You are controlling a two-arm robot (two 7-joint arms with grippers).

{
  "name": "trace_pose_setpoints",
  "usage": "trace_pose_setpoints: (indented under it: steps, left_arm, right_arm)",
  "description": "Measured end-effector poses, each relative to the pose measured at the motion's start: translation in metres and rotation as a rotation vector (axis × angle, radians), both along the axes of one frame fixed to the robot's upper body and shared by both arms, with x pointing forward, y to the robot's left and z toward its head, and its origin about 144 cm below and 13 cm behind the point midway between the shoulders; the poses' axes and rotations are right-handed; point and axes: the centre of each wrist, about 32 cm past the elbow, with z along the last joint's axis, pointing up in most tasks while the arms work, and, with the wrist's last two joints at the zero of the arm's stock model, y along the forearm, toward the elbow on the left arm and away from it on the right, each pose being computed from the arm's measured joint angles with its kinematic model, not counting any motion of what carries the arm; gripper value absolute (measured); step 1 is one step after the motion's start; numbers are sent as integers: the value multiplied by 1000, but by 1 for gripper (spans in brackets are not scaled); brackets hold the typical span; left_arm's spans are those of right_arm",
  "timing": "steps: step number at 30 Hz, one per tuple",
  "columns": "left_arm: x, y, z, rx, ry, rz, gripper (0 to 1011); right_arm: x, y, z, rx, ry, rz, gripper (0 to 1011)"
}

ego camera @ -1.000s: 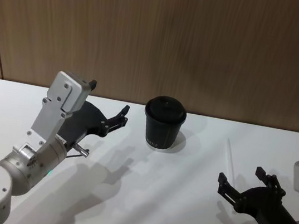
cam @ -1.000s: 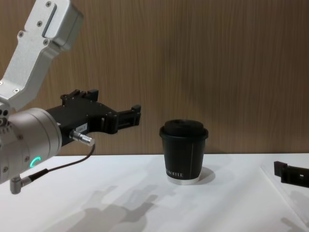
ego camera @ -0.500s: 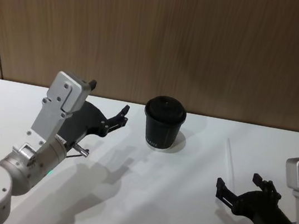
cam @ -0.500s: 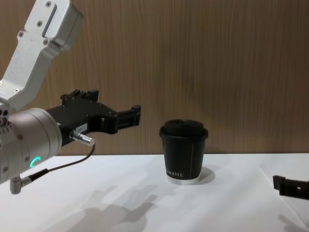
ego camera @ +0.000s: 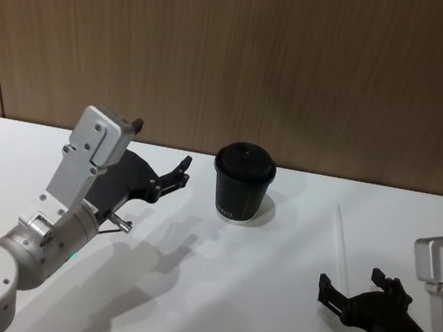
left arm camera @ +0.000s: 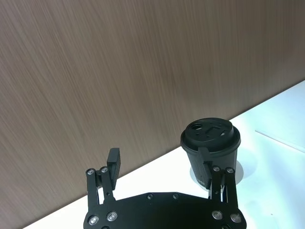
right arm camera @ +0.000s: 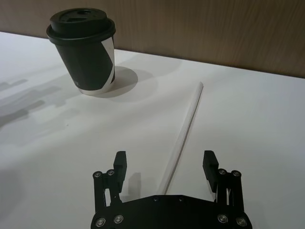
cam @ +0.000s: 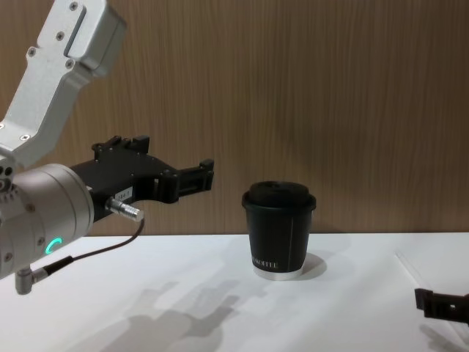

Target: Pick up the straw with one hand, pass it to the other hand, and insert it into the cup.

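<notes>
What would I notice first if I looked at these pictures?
Probably the black paper cup with its domed lid, standing on the white table by the wooden wall. Next, the thin white straw lying flat to its right, with the open right gripper at its near end. The open left gripper hangs in the air left of the cup.

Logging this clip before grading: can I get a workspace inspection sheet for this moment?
Surface: white table.
Job's things: cup upright, lid on, near the wall; straw lying flat to the robot's right, apart from the cup.
Clutter: nothing seen.
Grippers: left gripper open, raised left of the cup; right gripper open, low, fingers either side of the straw's near end, not gripping.
Cables: dark cable looping from the left wrist.
Surroundings: wood-panel wall behind.
</notes>
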Motion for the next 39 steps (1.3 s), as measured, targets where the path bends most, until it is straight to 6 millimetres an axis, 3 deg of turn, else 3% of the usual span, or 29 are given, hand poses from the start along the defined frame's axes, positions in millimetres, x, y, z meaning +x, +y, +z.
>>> trace_pose_setpoints:
  steps: [39]
  left_arm:
    - [0,0,0,0,0,0,1003]
  right_arm:
    - [-3,1,-6,19,86,-15,1001]
